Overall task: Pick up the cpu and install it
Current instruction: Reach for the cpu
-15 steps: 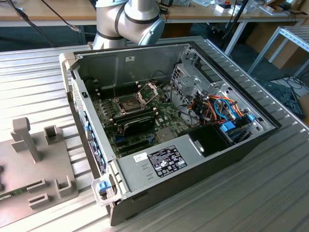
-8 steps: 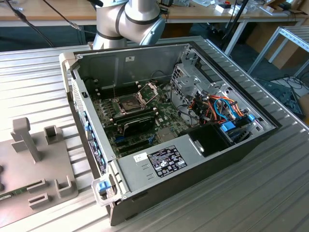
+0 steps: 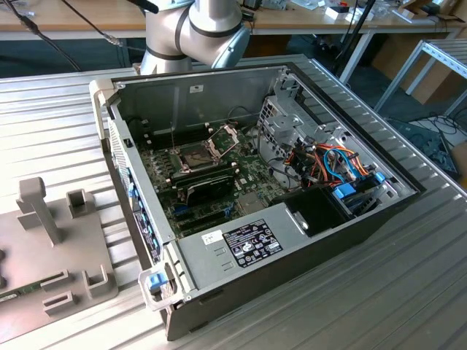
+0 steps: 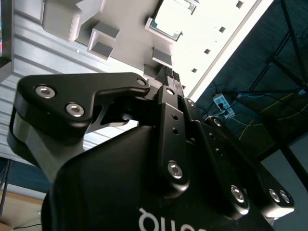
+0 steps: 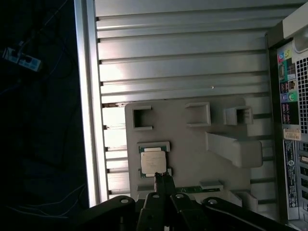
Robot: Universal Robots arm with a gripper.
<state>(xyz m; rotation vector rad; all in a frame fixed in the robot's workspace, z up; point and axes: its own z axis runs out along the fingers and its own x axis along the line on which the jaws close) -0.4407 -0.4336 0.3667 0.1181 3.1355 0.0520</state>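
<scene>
The end effector (image 5: 163, 179), fingers clenched together and holding nothing, hangs just beside the cpu (image 5: 153, 162) in the first wrist view. The chip lies flat in its pocket on a grey holder (image 5: 192, 144) on the ribbed counter (image 5: 183, 62), at eight o'clock from the open computer case (image 3: 190, 98) in the exterior view.
</scene>
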